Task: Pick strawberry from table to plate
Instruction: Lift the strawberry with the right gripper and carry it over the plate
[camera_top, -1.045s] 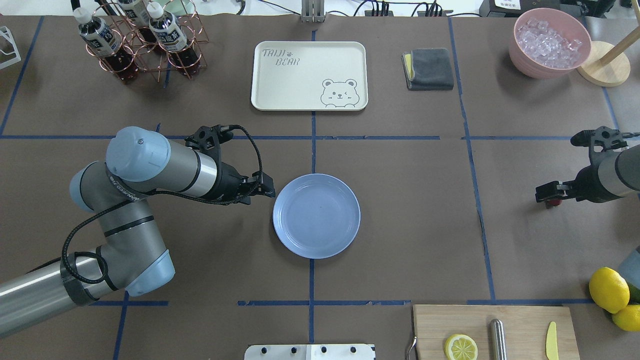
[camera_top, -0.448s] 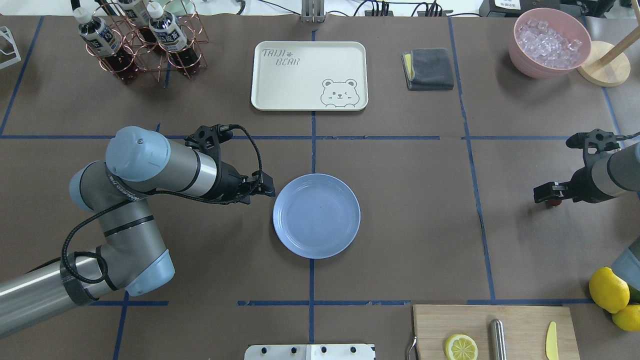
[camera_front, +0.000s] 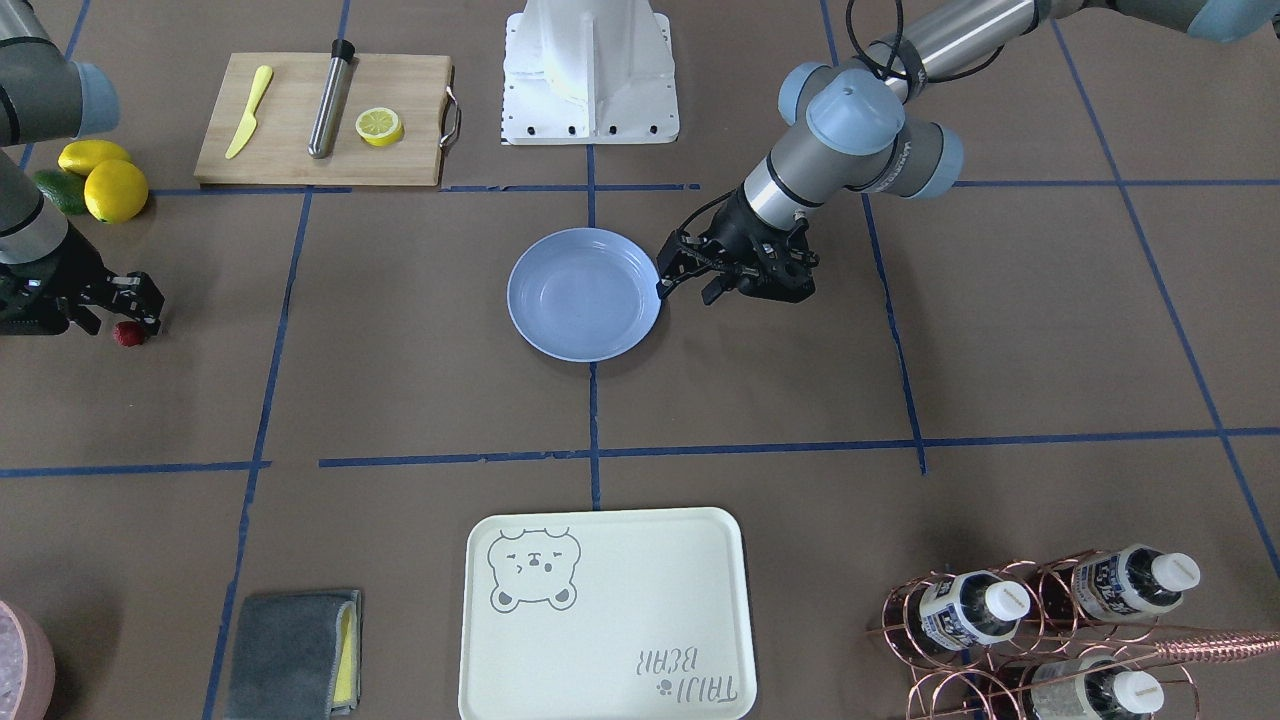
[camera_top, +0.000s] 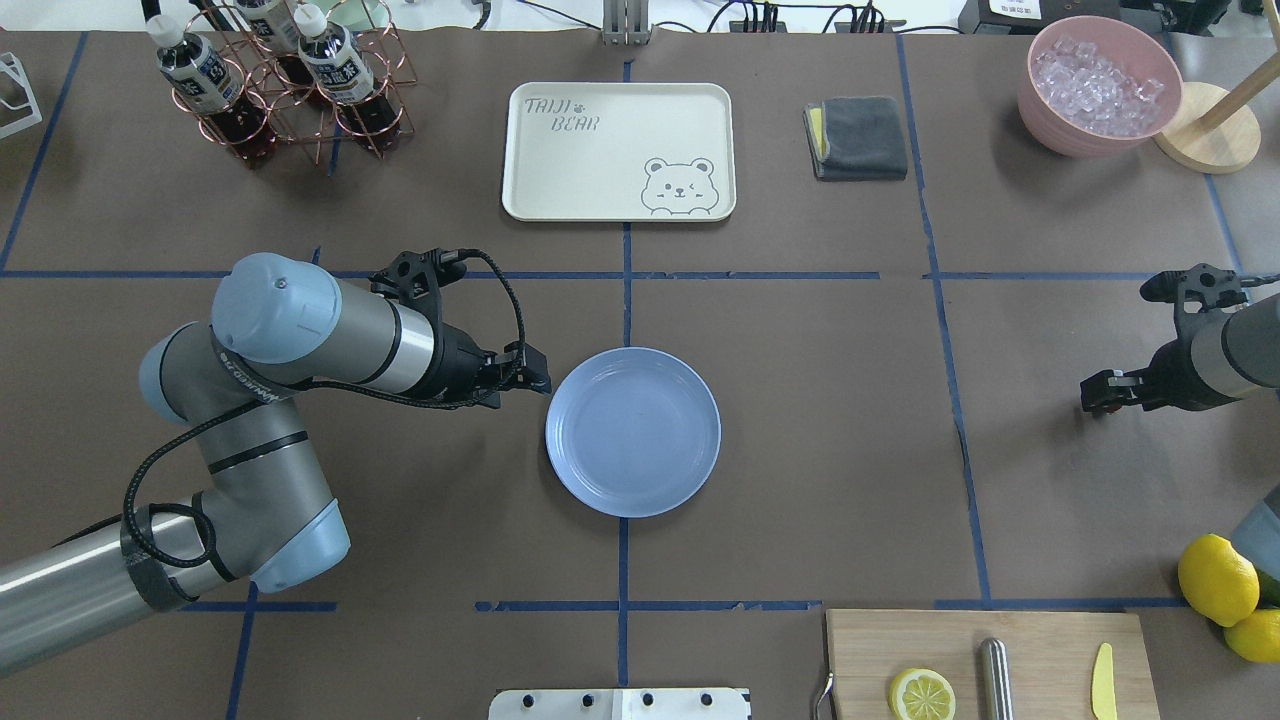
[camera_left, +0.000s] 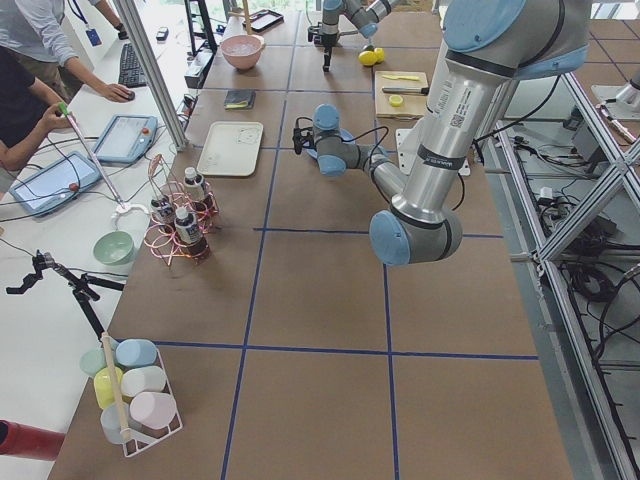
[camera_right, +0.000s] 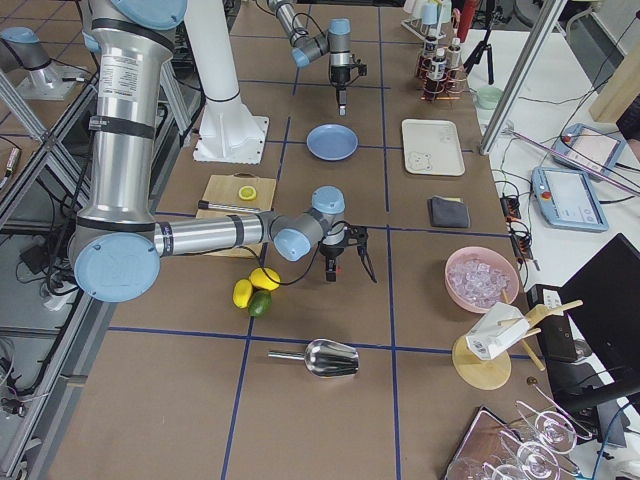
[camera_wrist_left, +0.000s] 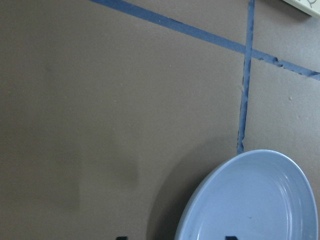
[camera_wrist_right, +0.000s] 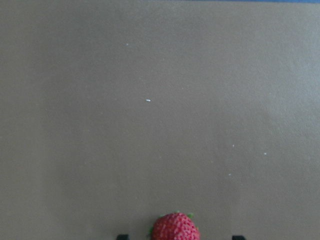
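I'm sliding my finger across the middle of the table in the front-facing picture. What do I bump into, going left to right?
First the strawberry → then the blue plate → then the robot's left gripper, open just beside the plate.

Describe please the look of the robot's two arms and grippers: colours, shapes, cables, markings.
Both arms are silver-grey tubes with rounded joints and pale-blue caps. The left arm carries a looping black cable and small lettering on one joint; the right arm looks alike. The left gripper and right gripper are black, each with two short fingers.
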